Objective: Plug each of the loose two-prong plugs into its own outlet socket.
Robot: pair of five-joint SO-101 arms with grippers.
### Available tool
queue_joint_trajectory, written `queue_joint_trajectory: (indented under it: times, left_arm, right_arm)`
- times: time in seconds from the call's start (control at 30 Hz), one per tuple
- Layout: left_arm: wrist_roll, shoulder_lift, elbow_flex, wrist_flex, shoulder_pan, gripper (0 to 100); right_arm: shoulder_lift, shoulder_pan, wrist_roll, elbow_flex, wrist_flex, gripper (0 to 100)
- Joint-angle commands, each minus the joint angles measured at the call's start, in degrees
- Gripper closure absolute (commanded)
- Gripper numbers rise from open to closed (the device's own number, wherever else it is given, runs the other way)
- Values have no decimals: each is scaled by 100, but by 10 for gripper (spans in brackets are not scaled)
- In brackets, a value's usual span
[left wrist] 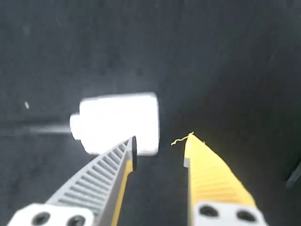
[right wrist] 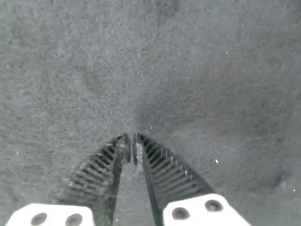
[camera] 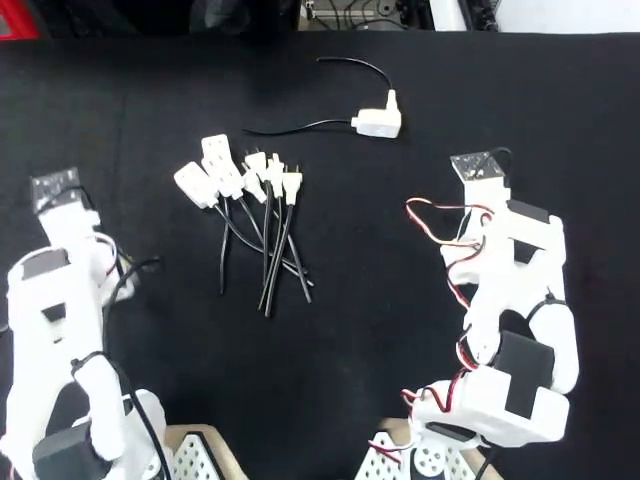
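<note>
The left claw [camera: 55, 190] is the one closer to the job. From it, the bunch of loose white plastic plugs and outlet blocks [camera: 245, 175] lies at about 3 o'clock on the flat black cloth table [camera: 120, 100]. The bunch's closest piece is a chunky white outlet block [camera: 195, 185] at the 9 o'clock edge of the bunch.

Seen from its own wrist, the left claw [left wrist: 160, 146] is partly open and holds nothing. A separate white block [left wrist: 117, 122] sits just past its tips, more on the side of the grey ribbed finger [left wrist: 101, 174] than the yellow one [left wrist: 209, 174].

The pieces lie long-ways, heads toward 12 o'clock. Their thin black cords [camera: 270, 260] trail to 6 o'clock and cross each other. I think a grab should pinch across a block's short sides.

The right claw [camera: 480, 165] is farther off, with the bunch at its 9 o'clock. Its dark ribbed tips [right wrist: 131, 143] are pressed together, empty, over fuzzy cloth. A white plug and socket already joined [camera: 378, 122] sits near it, at about 10 o'clock.

The plastic looks hard and smooth, with rounded corners. The cords look bendy and may drag their neighbours along.
</note>
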Motion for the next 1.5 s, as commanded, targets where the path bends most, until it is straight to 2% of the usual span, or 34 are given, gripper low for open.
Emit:
queue_joint_trajectory:
  times: [0.0,0.17,0.23,0.33,0.47,0.57,0.67,0.73,0.83,0.93,1.0,1.13,1.23,1.33,1.47]
  left_arm:
    - [299,0,-831,-114,84,816]
    - [237,-44,-1288,35,-347,816]
    - [-229,-53,-1481,624,-470,816]
    - [-1767,-44,-1710,1705,-479,816]
    - [-4466,-44,-1780,2365,-664,812]
    - [-5952,-44,-1938,2321,-945,811]
    - [-6875,9,-1824,1503,-989,810]
    - [-7156,-9,-1490,897,-884,791]
    - [-7402,9,-1103,281,-629,673]
    - [-7719,18,-822,-88,-532,548]
    - [-7842,18,-752,-158,-523,522]
    - [-7947,26,-629,-466,-523,588]
    - [-7947,35,-356,-905,-523,699]
    - [-7956,308,-101,-1011,-505,814]
    - [-7956,941,-180,-993,-514,843]
  right_arm:
    - [-268,88,62,-48,-62,986]
    - [-268,97,62,-31,-62,986]
    - [-268,97,62,-31,-62,986]
    - [-268,97,62,-31,-62,986]
    - [-268,88,62,-48,-62,986]
    - [-268,53,62,-57,-62,986]
    - [-286,44,53,-57,-62,986]
    - [-286,44,53,-57,-62,986]
    - [-268,62,53,-57,-62,986]
    - [-295,70,53,-57,-62,986]
    - [-303,70,53,-57,-62,986]
    - [-303,44,53,-66,-70,986]
    - [-303,53,53,-48,-158,986]
    - [-268,79,53,-40,-193,986]
    - [-268,62,53,-40,-193,986]
